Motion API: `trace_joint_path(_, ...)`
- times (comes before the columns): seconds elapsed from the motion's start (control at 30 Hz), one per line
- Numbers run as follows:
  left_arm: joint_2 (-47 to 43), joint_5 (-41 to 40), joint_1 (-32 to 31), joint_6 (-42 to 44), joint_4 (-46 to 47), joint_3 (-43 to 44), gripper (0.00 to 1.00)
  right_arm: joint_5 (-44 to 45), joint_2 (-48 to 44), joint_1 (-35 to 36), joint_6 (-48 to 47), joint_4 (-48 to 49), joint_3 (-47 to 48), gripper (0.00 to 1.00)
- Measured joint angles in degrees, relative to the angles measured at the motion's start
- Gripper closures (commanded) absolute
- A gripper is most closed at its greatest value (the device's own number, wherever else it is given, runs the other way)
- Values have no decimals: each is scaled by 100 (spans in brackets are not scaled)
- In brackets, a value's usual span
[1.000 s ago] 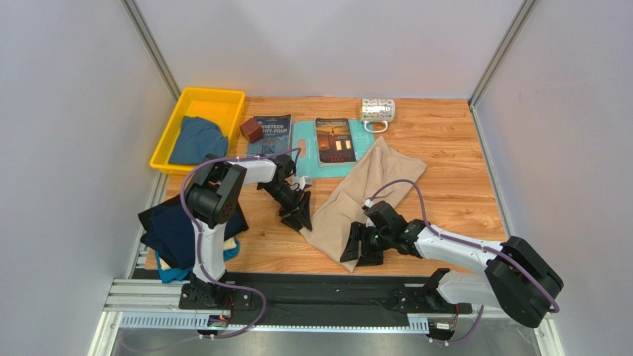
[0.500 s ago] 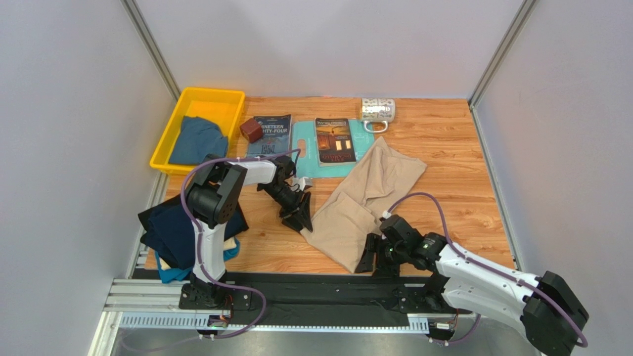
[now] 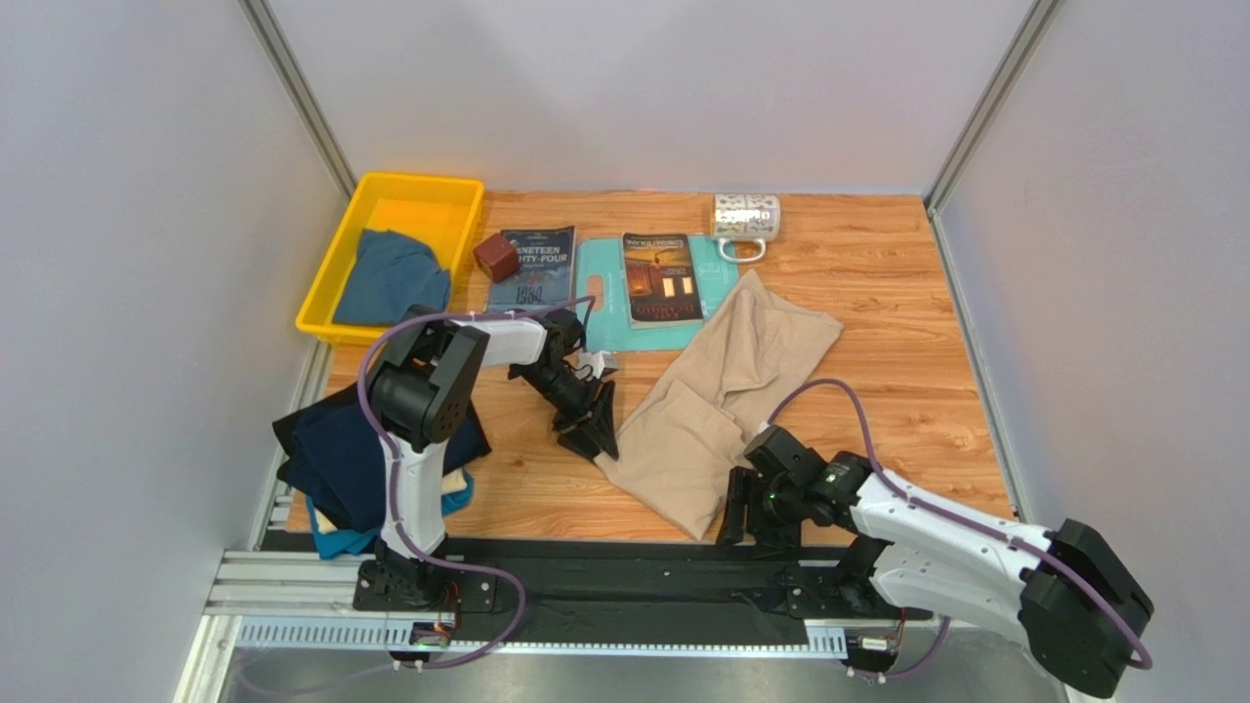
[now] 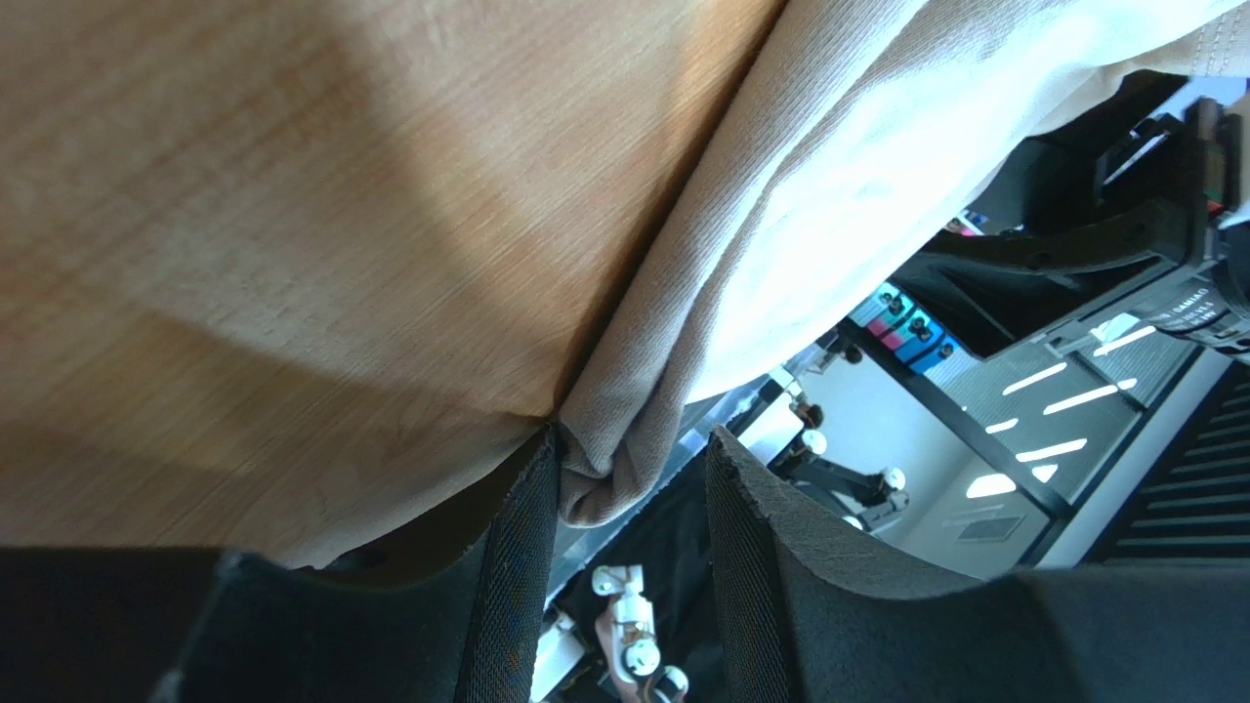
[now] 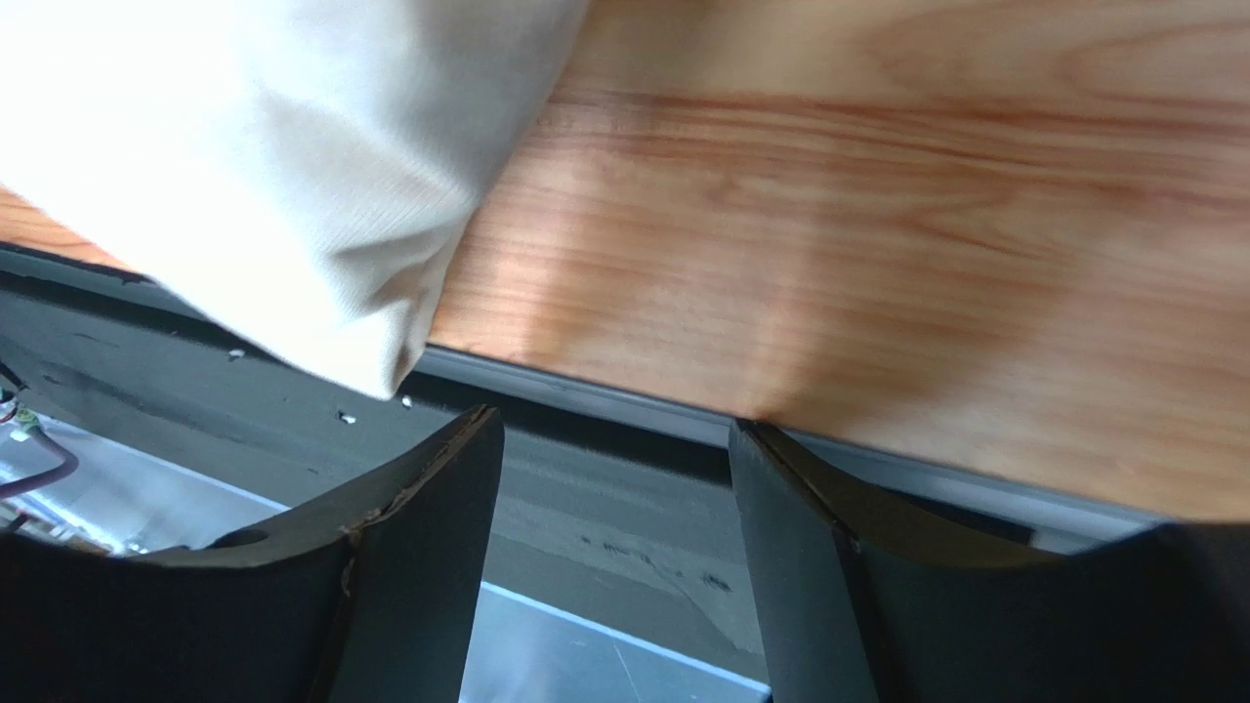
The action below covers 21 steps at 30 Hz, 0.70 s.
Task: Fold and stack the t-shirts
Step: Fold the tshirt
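A large beige t-shirt (image 3: pixel 719 388) lies crumpled lengthwise on the wooden table; it also shows in the wrist views (image 4: pixel 822 176) (image 5: pixel 264 161). My left gripper (image 3: pixel 594 432) (image 4: pixel 631 454) is open at its left corner, and the bunched corner touches one finger only. My right gripper (image 3: pixel 746 506) (image 5: pixel 613 428) is open and holds nothing, just right of the shirt's near corner at the table's front edge. A dark navy t-shirt (image 3: pixel 345 454) lies over a teal one (image 3: pixel 335 542) at the left edge. A dusty blue t-shirt (image 3: pixel 389 279) sits in the yellow bin (image 3: pixel 326 293).
Along the back stand a brown cube (image 3: pixel 498 258), a dark book (image 3: pixel 537 264), a light-teal board (image 3: pixel 602 286) with a second book (image 3: pixel 662 279) on it, and a mug (image 3: pixel 746 220). Black rails (image 3: pixel 631 593) run along the near edge.
My right gripper has slid off the beige shirt's near edge, to the right and toward the table's front edge, with its arm swinging out. The left gripper has barely moved.
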Motion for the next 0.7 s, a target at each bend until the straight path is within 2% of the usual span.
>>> trace_joint_path(0.23, 0, 2, 0, 2, -2, 0, 51, 358, -708, 2, -243, -647, 542, 36)
trace_joint_path(0.7, 0, -2, 0, 2, -2, 0, 52, 358, 85, 2, -459, -649, 415, 36)
